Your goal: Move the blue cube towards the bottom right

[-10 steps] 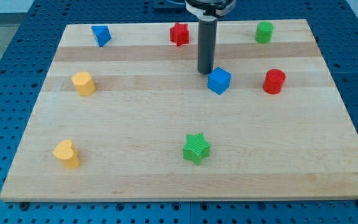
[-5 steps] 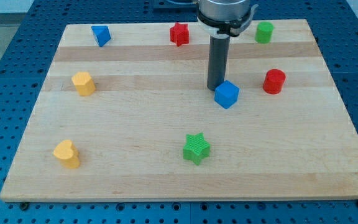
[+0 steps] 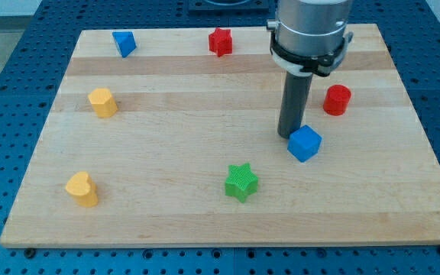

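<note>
A pale wooden board (image 3: pixel 166 221) lies on a blue perforated table (image 3: pixel 6 84). Along the board's top edge sit a blue triangular block (image 3: pixel 124 43) at the view's left and a red star (image 3: pixel 220 41) near the middle. A red cylinder (image 3: pixel 337 100) stands toward the view's right. Two yellow blocks lie on the left side: one (image 3: pixel 102 102) higher up, another, heart-like (image 3: pixel 82 189), near the bottom. A green star (image 3: pixel 241 182) sits low, near the middle.
</note>
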Controlling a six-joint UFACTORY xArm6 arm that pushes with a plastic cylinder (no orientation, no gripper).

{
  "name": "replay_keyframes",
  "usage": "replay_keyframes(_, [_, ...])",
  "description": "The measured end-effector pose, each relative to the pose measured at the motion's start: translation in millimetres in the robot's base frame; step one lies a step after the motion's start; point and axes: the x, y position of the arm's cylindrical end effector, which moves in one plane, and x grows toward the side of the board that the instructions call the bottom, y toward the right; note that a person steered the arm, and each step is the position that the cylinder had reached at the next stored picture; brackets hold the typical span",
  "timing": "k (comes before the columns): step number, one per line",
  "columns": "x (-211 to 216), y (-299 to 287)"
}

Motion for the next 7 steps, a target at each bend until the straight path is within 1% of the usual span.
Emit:
replay_keyframes(3, [25, 28])
replay_keyframes(5, [46, 37])
replay_keyframes(7, [55, 52])
